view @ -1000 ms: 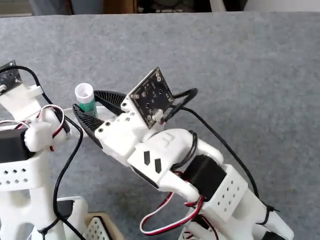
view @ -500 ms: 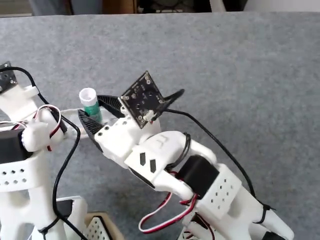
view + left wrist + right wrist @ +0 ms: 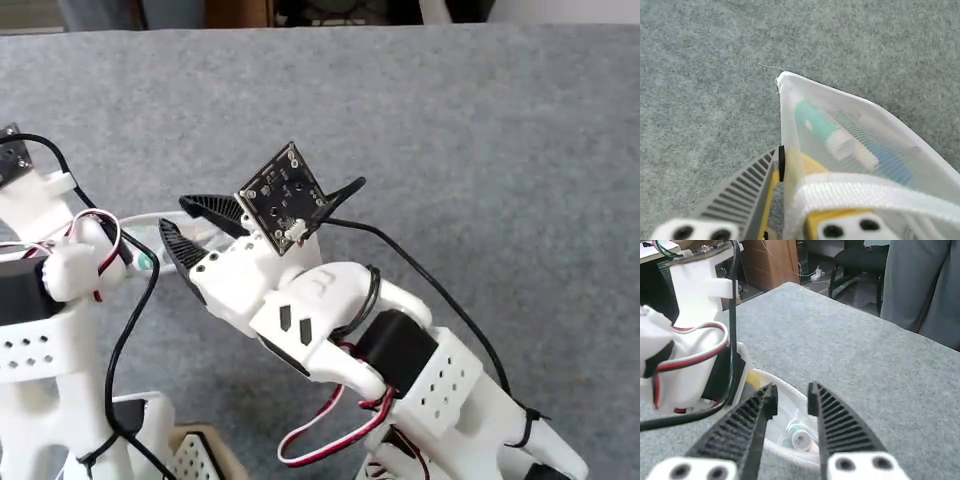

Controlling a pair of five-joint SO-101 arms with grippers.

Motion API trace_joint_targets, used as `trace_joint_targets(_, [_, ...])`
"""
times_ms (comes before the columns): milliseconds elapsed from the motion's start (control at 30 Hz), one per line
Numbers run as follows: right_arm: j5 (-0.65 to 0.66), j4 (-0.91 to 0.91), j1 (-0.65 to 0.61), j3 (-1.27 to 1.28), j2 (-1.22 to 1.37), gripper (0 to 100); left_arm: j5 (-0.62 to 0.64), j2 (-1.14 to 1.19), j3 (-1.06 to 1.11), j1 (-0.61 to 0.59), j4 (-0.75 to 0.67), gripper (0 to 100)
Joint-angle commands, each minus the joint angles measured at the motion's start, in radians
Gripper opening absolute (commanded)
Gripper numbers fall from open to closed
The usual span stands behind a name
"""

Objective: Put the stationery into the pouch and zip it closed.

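Sitting in one pouch (image 3: 900, 136), one glue stick (image 3: 825, 130)

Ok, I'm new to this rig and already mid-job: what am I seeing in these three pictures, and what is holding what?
Two white robot arms stand at a grey table. The high view looks down on both; each other picture comes from a camera on one arm's wrist. The left arm has its jaws clamped on the rim of a see-through pouch. Inside lies a green glue stick beside other items I can't name. The right arm hovers above the pouch's mouth, jaws open, holding nothing.
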Motion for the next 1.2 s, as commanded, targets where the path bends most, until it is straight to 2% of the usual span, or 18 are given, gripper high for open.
trace_joint_targets(0, [-0.005,0.06,0.077,-0.099,-0.05,19.4,0.008,-0.012,-0.018,-0.004,-0.026,3])
trace_joint_targets(233, [0.0,0.351,0.304,-0.194,-0.145,23.4,0.005,-0.012,-0.016,-0.001,-0.025,3])
trace_joint_targets(367, [0.094,0.505,0.381,-0.162,-0.148,23.4,0.003,-0.012,-0.018,0.071,-0.023,3])
trace_joint_targets(467, [0.107,0.557,0.364,-0.084,-0.15,23.5,0.003,-0.012,-0.018,0.139,-0.025,3])
trace_joint_targets(600, [0.101,0.637,0.226,-0.028,-0.153,25.3,0.003,-0.012,-0.018,0.153,-0.029,3])
trace_joint_targets(700, [0.002,0.671,0.135,-0.024,-0.153,28.0,0.003,-0.012,-0.018,0.153,-0.029,3])
trace_joint_targets(800, [-0.064,0.663,0.121,-0.018,-0.143,30.9,0.003,-0.012,-0.018,0.153,-0.029,3])
trace_joint_targets(967, [-0.074,0.606,0.115,0.054,-0.153,31.5,0.003,-0.012,-0.018,0.151,-0.029,3])
trace_joint_targets(1167, [-0.075,0.756,0.054,-0.114,-0.153,31.5,0.008,-0.012,-0.015,0.119,-0.044,3])
